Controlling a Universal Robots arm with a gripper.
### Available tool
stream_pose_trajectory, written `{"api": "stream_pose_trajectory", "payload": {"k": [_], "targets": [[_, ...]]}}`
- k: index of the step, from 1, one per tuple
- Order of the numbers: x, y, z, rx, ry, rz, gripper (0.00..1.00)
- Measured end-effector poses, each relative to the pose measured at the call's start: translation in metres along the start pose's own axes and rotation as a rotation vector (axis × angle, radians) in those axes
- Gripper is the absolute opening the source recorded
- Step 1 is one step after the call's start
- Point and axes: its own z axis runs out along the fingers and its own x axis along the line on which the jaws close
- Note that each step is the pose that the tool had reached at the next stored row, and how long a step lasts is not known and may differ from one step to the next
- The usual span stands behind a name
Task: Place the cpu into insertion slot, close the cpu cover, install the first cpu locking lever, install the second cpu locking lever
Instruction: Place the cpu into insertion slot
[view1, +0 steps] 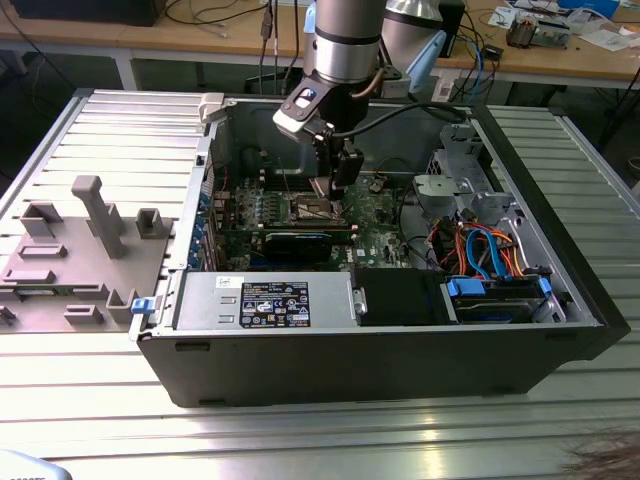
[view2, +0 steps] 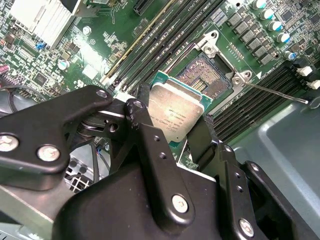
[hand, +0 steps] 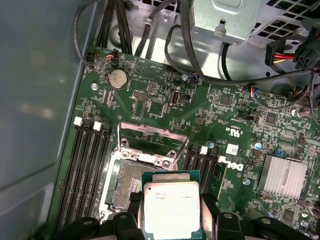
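My gripper (hand: 172, 212) is shut on the cpu (hand: 171, 204), a silvery square chip with a green edge, held by two opposite sides. In both wrist views the cpu (view2: 175, 112) hovers just beside and partly over the insertion slot (hand: 126, 181), whose dark pin field (view2: 206, 75) lies bare. The cpu cover (hand: 150, 131), a silvery frame with a window, stands flipped open at the slot's far side. A thin metal locking lever (view2: 278, 93) sticks out free beside the slot. In the exterior view the gripper (view1: 336, 196) hangs low over the motherboard inside the open computer case (view1: 400, 370).
Black memory slots (hand: 87, 165) flank the slot on both sides. A finned heat sink (hand: 284, 176) and cables (hand: 200, 55) lie nearby. The case holds a power supply (view1: 265, 300), a graphics card (view1: 295, 243) and a drive cage (view1: 490, 280). A grey fixture (view1: 70, 250) sits on the table.
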Motion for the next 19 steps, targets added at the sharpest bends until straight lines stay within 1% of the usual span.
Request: {"api": "stream_pose_trajectory", "payload": {"k": [19], "targets": [[0.0001, 0.0000, 0.0010, 0.0027, 0.0010, 0.047, 0.55]]}}
